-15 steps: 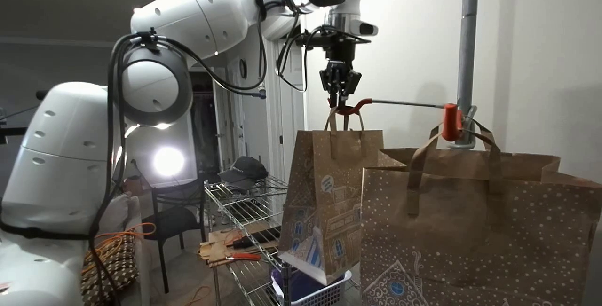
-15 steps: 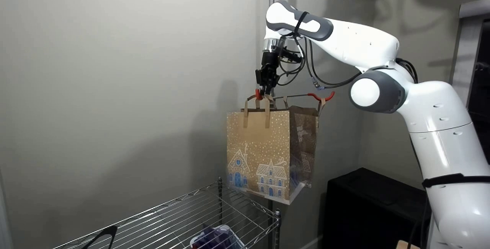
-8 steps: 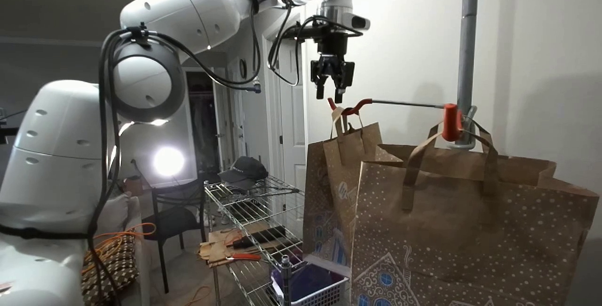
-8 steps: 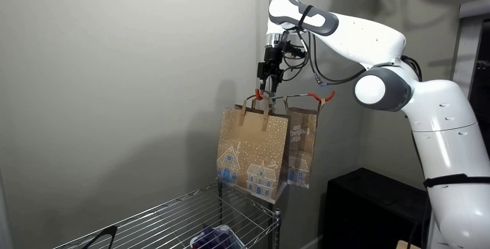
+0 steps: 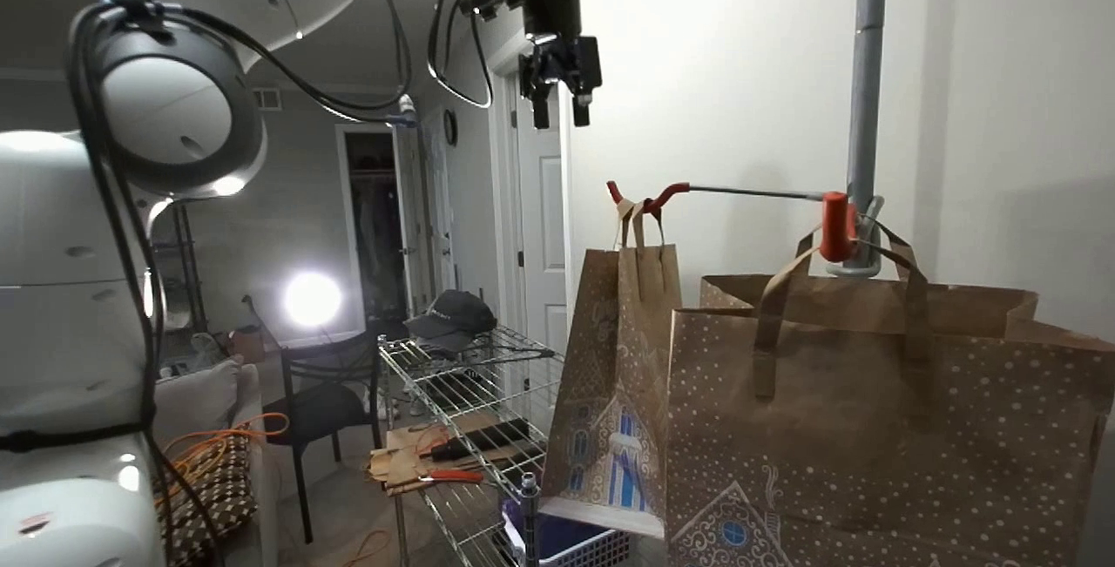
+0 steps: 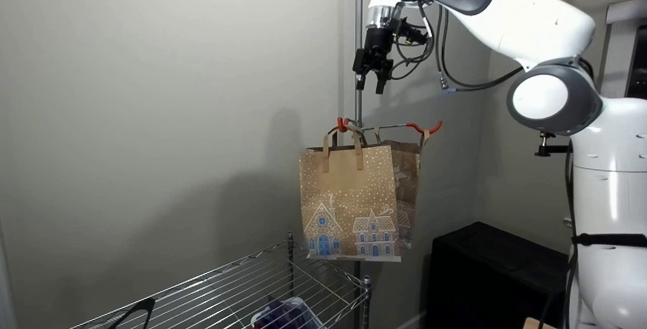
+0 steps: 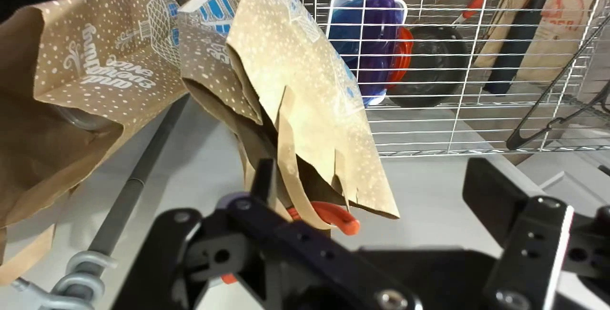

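Observation:
My gripper [image 5: 561,119] stands open with nothing between its fingers, above the hook in both exterior views. Below it, a brown paper bag [image 6: 349,187] with printed white and blue houses hangs by its handles from a red-tipped hook [image 5: 669,194]. In the wrist view that bag [image 7: 329,124] tilts across the middle, its handle looped over the red hook end [image 7: 344,219], apart from the fingers. A second brown bag [image 5: 871,436] hangs from another red-tipped arm of the rack; in an exterior view, the first bag partly covers it.
A grey upright pole [image 6: 359,41] carries the hook arms by the wall. A wire shelf [image 6: 202,288] stands below the bags, with a white basket [image 5: 601,548] low down and a dark cap [image 5: 453,320] on top. A black box [image 6: 495,268] sits near the arm's base.
The gripper has opened at the handles, then risen and drawn back toward the arm's base. The bag beneath has swung and turned, and now hangs on the hook alone.

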{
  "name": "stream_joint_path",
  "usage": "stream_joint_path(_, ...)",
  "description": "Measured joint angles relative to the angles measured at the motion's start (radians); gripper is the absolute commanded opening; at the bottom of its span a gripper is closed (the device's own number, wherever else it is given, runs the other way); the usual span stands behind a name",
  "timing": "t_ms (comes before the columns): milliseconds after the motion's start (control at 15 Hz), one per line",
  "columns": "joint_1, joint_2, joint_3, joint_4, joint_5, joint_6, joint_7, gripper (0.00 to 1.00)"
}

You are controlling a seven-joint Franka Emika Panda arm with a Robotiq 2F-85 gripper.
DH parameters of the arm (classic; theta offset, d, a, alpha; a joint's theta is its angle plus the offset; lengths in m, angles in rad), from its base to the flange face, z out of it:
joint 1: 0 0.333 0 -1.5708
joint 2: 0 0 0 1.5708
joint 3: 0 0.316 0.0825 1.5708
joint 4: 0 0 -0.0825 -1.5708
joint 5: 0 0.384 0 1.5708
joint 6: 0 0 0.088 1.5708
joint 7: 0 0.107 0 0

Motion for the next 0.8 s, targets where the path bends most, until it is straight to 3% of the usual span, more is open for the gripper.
stream_joint_path(333, 0.074, -0.226, 0.046, -0.183, -0.109, 0.002, 0.119, 1.00)
stream_joint_path(800, 0.086, -0.463, 0.141, -0.517, -0.119, 0.068, 0.291, 1.00)
